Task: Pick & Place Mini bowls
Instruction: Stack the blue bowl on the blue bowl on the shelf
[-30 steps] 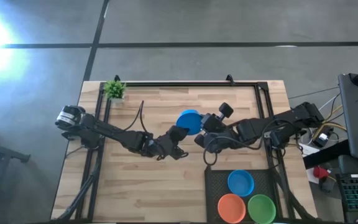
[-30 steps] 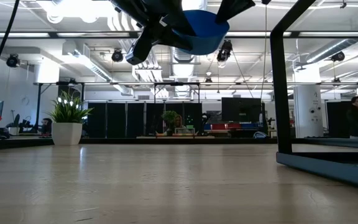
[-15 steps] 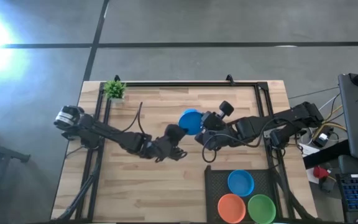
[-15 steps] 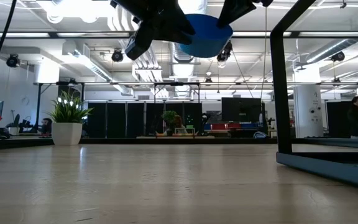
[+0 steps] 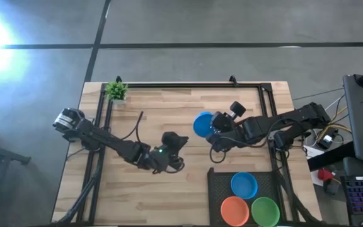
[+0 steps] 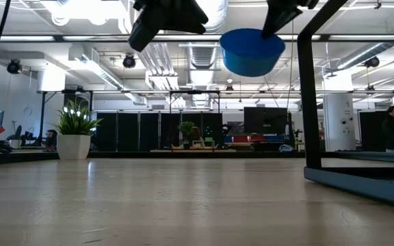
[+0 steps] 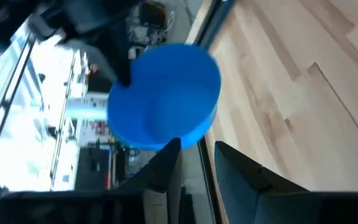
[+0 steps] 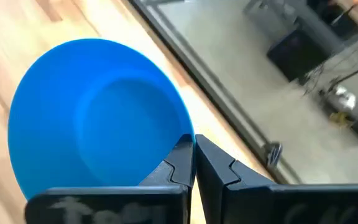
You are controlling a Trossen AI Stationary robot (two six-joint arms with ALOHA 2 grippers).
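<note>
Pinching blue mini bowl, right fingers, no labels

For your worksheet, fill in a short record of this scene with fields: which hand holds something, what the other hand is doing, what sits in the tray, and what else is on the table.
holding hand: right hand, shut on the rim of a blue bowl, lifted above the table
other hand: left hand, open, empty, apart from the blue bowl
tray contents: dark tray holds a blue bowl in the tray, an orange bowl and a green bowl
also on table: small potted plant at the far left corner
</note>
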